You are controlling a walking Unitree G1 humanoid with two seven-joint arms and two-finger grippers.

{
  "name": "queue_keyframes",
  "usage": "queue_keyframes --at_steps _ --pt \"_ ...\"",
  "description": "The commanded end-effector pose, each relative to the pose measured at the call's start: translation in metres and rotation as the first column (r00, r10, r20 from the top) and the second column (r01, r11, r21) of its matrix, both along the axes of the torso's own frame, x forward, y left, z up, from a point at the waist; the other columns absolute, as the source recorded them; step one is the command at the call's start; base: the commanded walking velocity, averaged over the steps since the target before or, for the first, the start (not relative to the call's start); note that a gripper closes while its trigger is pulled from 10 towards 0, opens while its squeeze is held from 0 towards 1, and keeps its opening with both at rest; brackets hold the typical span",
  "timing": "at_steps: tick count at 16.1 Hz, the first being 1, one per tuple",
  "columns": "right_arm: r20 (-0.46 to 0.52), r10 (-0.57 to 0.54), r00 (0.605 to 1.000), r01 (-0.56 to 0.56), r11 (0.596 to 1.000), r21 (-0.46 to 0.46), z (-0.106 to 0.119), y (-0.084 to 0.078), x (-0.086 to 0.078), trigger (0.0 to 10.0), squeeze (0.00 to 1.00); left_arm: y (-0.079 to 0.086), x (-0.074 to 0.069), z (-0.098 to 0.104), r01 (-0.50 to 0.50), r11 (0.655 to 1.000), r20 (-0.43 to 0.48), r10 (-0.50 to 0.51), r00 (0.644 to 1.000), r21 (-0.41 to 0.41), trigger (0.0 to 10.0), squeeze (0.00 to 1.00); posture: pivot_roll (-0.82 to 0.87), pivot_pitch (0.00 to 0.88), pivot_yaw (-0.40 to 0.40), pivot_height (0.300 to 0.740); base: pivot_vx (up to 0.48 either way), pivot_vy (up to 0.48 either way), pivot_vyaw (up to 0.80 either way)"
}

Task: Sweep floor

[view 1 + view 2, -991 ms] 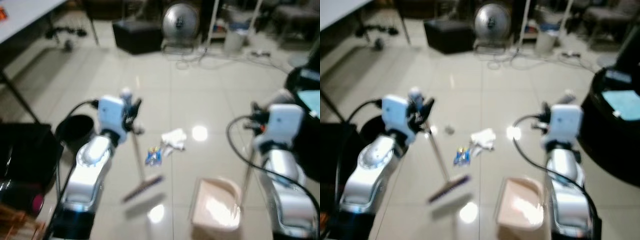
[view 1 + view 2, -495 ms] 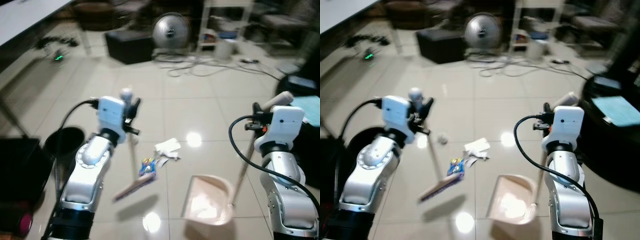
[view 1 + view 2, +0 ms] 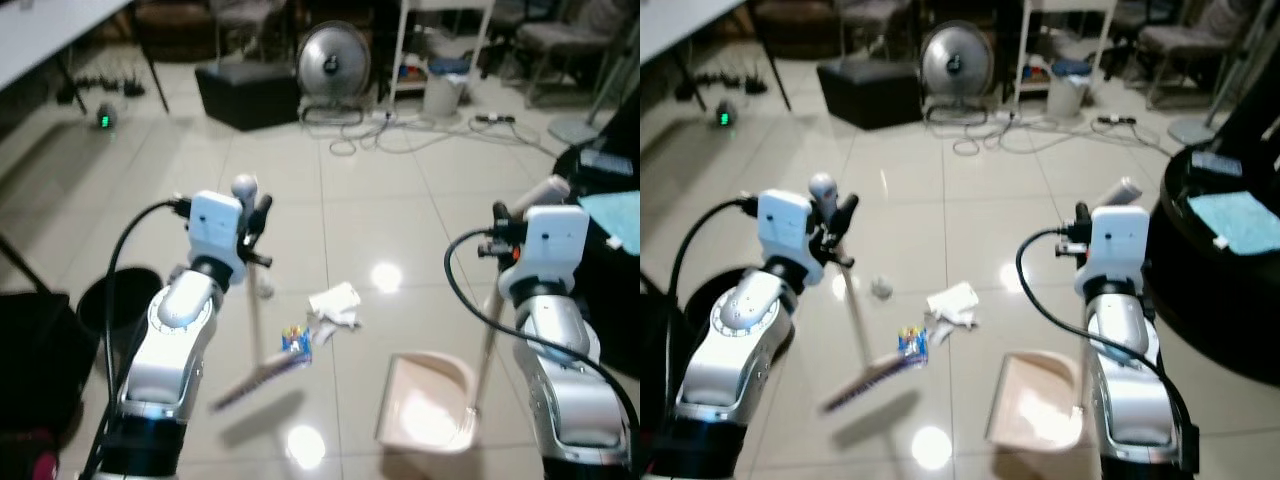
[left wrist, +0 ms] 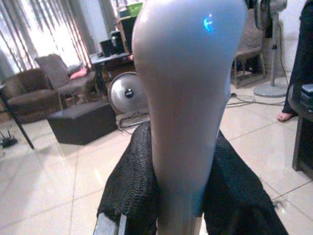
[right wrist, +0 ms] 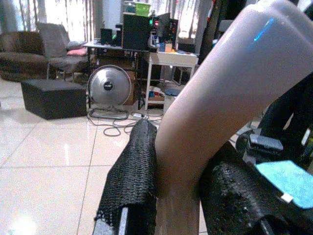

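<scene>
1. Left eye view: I am watching the left gripper (image 3: 255, 215) clamping the upper end of a long pale broom handle (image 3: 252, 300), so the stick is running down and slightly forward to the dark purple-bristled broom head (image 3: 258, 372) just above the glossy beige tiled floor (image 3: 380, 210). The head is hovering just beside the litter, a crumpled white paper scrap (image 3: 334, 303) and a small blue-and-yellow wrapper (image 3: 297, 340), which reads to me as a stroke lined up toward the pan.

2. Right eye view: the right gripper (image 3: 1080, 232) is gripping the top of the slim pale dustpan stick (image 3: 1081, 345). The cream plastic dustpan (image 3: 1035, 402) is resting on the tiles near the litter but apart from it, its open side looking turned toward the litter to catch it. A small grey wad (image 3: 880, 289) is lying beside the broom handle. A round black bin (image 3: 700, 285) is standing behind the left arm, handy for emptying later, I judge.

3. Left wrist view: the black padded fingers (image 4: 132, 186) are pressing both sides of the broom's rounded pale grip (image 4: 188, 93); a firm hold.

4. Right wrist view: the black fingers (image 5: 134, 181) are squeezing the dustpan's angled pale grip (image 5: 220, 103). A silver floor fan (image 5: 108, 88) and a black box-shaped stool (image 5: 49, 98) are standing side by side, out of the sweeping path.
</scene>
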State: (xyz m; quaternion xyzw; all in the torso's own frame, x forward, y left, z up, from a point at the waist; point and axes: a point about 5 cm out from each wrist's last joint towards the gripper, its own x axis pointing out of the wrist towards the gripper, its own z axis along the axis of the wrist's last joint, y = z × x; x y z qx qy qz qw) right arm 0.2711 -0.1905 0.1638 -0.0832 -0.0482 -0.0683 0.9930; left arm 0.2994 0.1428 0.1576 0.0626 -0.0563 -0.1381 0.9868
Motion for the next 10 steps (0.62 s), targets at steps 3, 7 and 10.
queue_keyframes --at_steps 3,7,10 --pt "-0.003 0.010 1.000 -0.010 0.996 -0.092 0.0026 -0.0034 0.0003 10.0 0.00 -0.0069 0.0021 0.0108 0.020 1.000 0.043 -0.019 0.999 -0.021 10.0 0.00 -0.12 0.000 0.033 0.740 0.333 0.000 0.00" --pt "0.019 -0.005 1.000 0.006 0.997 -0.077 0.0047 -0.0038 0.0006 10.0 0.00 -0.0056 0.0037 0.0103 0.001 1.000 0.045 0.000 0.999 -0.015 10.0 0.00 -0.13 0.002 0.033 0.740 0.330 0.000 0.60" --pt "0.029 -0.016 0.999 0.018 0.998 -0.065 0.0049 -0.0059 -0.0001 10.0 0.00 -0.0058 0.0035 0.0099 0.000 1.000 0.044 0.001 0.999 -0.018 10.0 0.00 -0.13 0.004 0.034 0.740 0.330 0.000 0.00"
